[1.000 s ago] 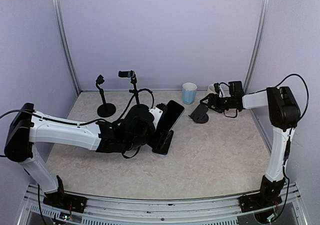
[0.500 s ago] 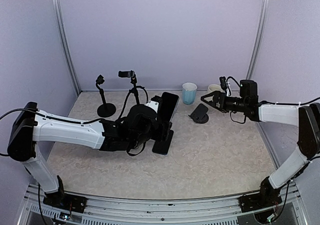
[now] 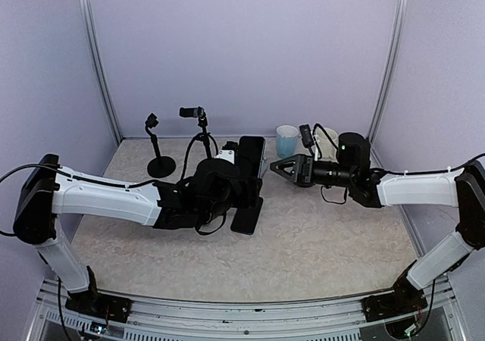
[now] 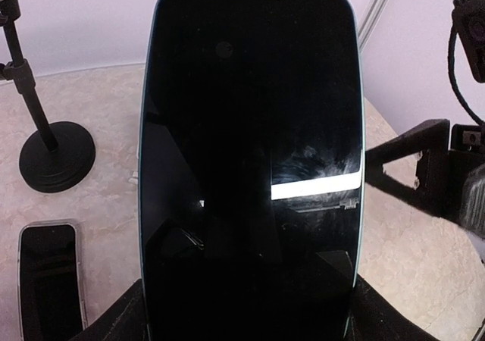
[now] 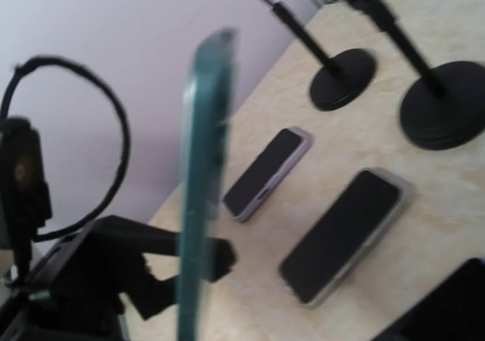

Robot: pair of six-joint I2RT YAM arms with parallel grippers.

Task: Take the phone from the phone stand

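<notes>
Teal-edged and dark-screened, the phone (image 4: 250, 167) stands upright above the pale stone-patterned counter (image 3: 326, 235), its lower end clamped in the left claw (image 3: 244, 186). The right claw (image 3: 282, 167), fingers apart and holding nothing, points at it from just beside. A spare handset (image 5: 265, 174) lies flat below.

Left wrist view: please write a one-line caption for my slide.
Left gripper holds the dark phone upright; right gripper hovers beside it.

Phone (image 4: 250, 167) bottom off-frame, grip point probably hidden.
</notes>
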